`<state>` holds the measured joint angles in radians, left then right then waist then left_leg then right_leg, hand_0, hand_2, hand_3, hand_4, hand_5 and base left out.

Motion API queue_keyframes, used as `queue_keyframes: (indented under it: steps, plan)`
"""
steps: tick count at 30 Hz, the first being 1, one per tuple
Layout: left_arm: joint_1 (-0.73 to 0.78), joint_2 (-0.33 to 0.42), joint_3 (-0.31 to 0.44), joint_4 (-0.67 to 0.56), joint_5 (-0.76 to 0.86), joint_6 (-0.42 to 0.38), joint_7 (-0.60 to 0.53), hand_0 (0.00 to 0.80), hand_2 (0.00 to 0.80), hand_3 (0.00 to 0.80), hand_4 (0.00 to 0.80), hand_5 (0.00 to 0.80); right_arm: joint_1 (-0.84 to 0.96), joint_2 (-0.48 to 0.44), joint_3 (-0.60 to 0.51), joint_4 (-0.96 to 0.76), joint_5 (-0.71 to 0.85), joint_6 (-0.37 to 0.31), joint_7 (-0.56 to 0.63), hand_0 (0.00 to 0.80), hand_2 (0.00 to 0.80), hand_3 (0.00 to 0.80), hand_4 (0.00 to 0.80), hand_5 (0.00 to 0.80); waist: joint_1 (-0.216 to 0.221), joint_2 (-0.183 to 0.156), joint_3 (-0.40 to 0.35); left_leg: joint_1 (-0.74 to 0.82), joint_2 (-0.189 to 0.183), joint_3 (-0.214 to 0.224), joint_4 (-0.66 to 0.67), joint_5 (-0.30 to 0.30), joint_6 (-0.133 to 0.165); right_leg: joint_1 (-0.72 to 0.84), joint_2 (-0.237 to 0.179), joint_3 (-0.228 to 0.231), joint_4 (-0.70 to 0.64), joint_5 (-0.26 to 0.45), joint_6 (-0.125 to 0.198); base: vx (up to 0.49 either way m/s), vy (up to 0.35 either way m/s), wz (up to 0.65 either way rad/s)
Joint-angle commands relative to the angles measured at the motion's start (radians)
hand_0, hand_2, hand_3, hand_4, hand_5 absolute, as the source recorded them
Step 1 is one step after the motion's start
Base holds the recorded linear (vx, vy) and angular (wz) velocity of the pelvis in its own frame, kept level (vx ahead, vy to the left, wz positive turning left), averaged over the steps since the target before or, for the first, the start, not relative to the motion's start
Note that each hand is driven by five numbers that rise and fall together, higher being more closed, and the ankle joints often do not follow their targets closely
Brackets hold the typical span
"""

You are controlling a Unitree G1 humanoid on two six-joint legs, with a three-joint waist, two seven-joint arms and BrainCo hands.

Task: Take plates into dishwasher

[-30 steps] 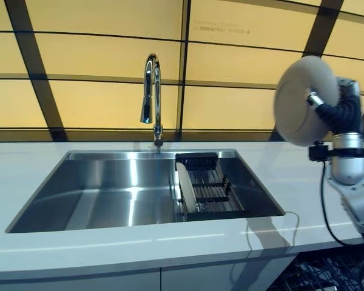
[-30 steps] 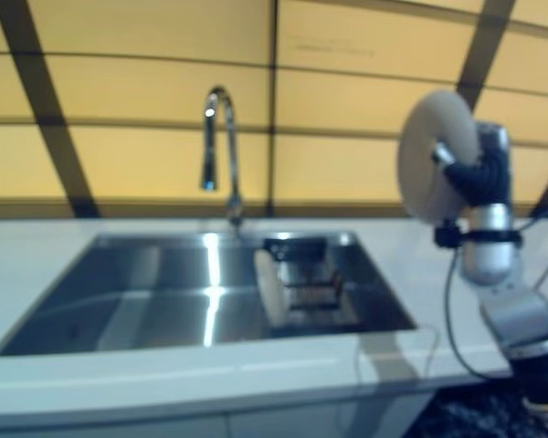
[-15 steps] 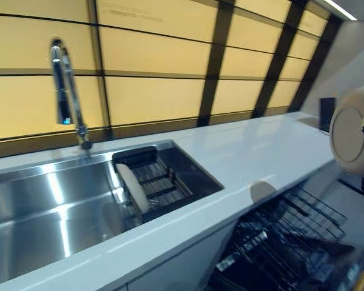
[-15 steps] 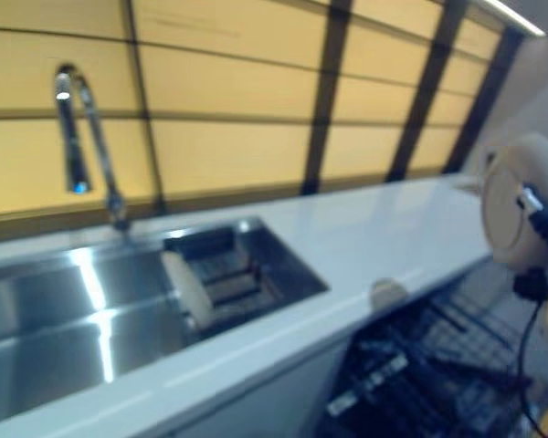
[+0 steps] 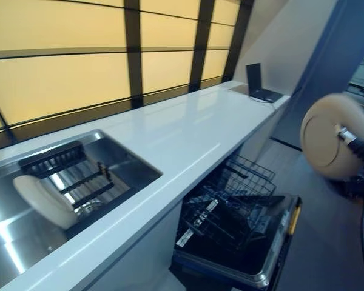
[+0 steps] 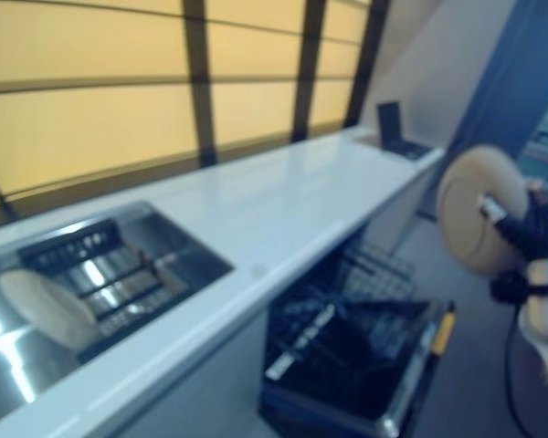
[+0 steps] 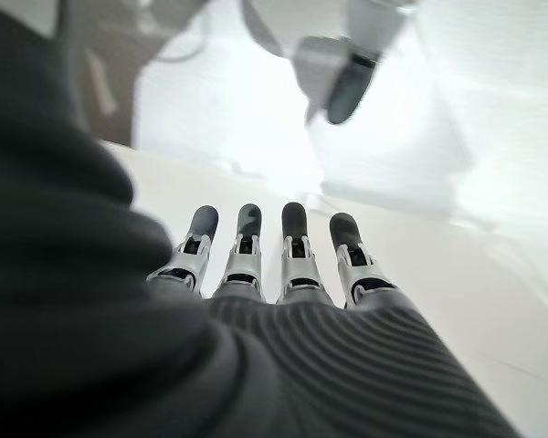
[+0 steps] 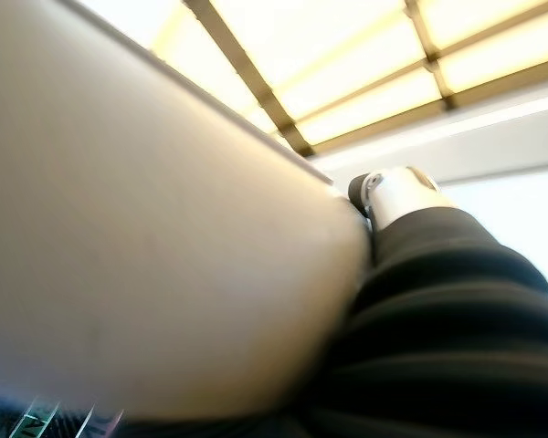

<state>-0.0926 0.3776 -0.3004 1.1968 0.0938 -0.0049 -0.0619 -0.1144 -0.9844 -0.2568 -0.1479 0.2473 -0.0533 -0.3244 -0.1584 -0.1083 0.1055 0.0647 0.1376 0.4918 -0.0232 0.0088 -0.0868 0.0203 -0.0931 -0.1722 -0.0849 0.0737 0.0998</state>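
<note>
Gripping the round beige plate (image 5: pixel 332 134) upright, your right hand (image 5: pixel 359 144) pinches its rim; down and to the left of its fingers, the open black dishwasher rack (image 5: pixel 236 212); left hand (image 7: pixel 274 274) fingers straight, empty.

The camera has swung right, bringing the open dishwasher (image 5: pixel 236 227) into view below the counter (image 5: pixel 188 130).

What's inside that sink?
In the sink, a dark drying rack holds one pale plate on edge. The sink's far left runs out of view.

White counter (image 5: pixel 188 130) bears a dark laptop (image 5: pixel 259 83).
</note>
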Motion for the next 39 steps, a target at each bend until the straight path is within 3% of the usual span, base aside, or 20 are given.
queue_keyframes:
  steps: [1, 6, 9, 10, 12, 15, 16, 22, 39]
  plan:
    - [-0.027, -0.013, -0.044, -0.006, -0.026, -0.043, 0.010, 0.000, 0.000, 0.000, 0.000, 0.000, -0.077, -0.001, 0.018, -0.064, 0.022, 0.024, 0.063, 0.800, 0.800, 0.800, 0.800, 0.800, 0.016, 0.013, 0.015, -0.105, -0.012, -0.029, -0.012, 0.009, 0.037, 0.081, 0.006, 0.021, 0.045, -0.076, 0.060, -0.202, -0.205, -0.11]
    - [-0.024, -0.059, -0.075, -0.037, -0.019, -0.077, 0.003, 0.000, 0.000, 0.000, 0.000, 0.000, -0.150, 0.056, 0.132, -0.034, -0.082, 0.088, 0.175, 0.800, 0.800, 0.800, 0.800, 0.800, 0.017, 0.040, 0.055, -0.127, -0.030, -0.080, -0.048, 0.060, 0.010, 0.102, 0.047, 0.055, 0.031, -0.108, 0.010, -0.127, -0.127, 0.15]
    - [-0.021, -0.059, -0.068, -0.032, -0.009, -0.059, -0.001, 0.000, 0.000, 0.000, 0.000, 0.000, -0.187, 0.082, 0.199, -0.004, -0.112, 0.116, 0.218, 0.800, 0.800, 0.800, 0.800, 0.800, 0.023, 0.057, 0.070, -0.159, -0.017, -0.076, -0.048, 0.104, 0.003, 0.091, 0.071, 0.048, 0.031, -0.102, -0.012, -0.112, -0.107, 0.21]
    - [-0.021, -0.058, -0.066, -0.025, -0.005, -0.052, -0.003, 0.000, 0.000, 0.000, 0.000, 0.000, -0.192, 0.088, 0.214, 0.002, -0.116, 0.125, 0.229, 0.800, 0.800, 0.800, 0.800, 0.800, 0.023, 0.059, 0.067, -0.155, -0.024, -0.095, -0.052, 0.088, -0.009, 0.099, 0.071, 0.054, 0.027, -0.115, -0.008, -0.131, -0.112, 0.25]
    - [-0.015, -0.053, -0.053, -0.016, 0.009, -0.047, -0.002, 0.000, 0.000, 0.000, 0.000, 0.000, -0.212, 0.101, 0.254, 0.014, -0.126, 0.143, 0.250, 0.800, 0.800, 0.800, 0.800, 0.800, 0.028, 0.069, 0.078, -0.173, -0.007, -0.083, -0.052, 0.123, -0.013, 0.085, 0.087, 0.038, 0.027, -0.103, -0.024, -0.040, -0.069, 0.14]
    - [-0.017, -0.051, -0.045, -0.009, 0.010, -0.038, 0.003, 0.000, 0.000, 0.000, 0.000, 0.000, -0.225, 0.110, 0.290, 0.025, -0.135, 0.166, 0.279, 0.800, 0.800, 0.800, 0.800, 0.800, 0.027, 0.074, 0.085, -0.173, -0.009, -0.105, -0.055, 0.109, -0.028, 0.087, 0.090, 0.041, 0.025, -0.116, -0.024, -0.012, -0.031, 0.08]
    - [-0.020, -0.046, -0.036, -0.007, 0.009, -0.040, 0.007, 0.000, 0.000, 0.000, 0.000, 0.000, -0.232, 0.114, 0.312, 0.020, -0.142, 0.182, 0.299, 0.800, 0.800, 0.800, 0.800, 0.800, 0.032, 0.080, 0.097, -0.188, 0.001, -0.094, -0.058, 0.135, -0.023, 0.069, 0.099, 0.033, 0.032, -0.105, -0.034, -0.113, -0.053, 0.04]
    - [-0.026, -0.043, -0.041, -0.028, -0.009, -0.054, -0.001, 0.000, 0.000, 0.000, 0.000, 0.000, -0.267, 0.131, 0.386, 0.040, -0.189, 0.201, 0.328, 0.800, 0.800, 0.800, 0.800, 0.800, 0.048, 0.093, 0.125, -0.200, -0.005, -0.115, -0.055, 0.146, -0.030, 0.053, 0.099, 0.014, 0.031, -0.101, -0.042, -0.021, -0.008, 0.01]
    - [-0.115, -0.056, -0.131, -0.079, -0.032, -0.021, -0.004, 0.000, 0.000, 0.000, 0.000, 0.000, -0.429, 0.230, 0.529, 0.160, -0.277, 0.225, 0.238, 0.800, 0.800, 0.800, 0.800, 0.800, 0.073, 0.125, 0.210, -0.244, -0.027, -0.167, -0.064, 0.152, -0.036, -0.007, 0.083, -0.024, 0.024, -0.084, -0.047, -0.017, 0.003, 0.09]
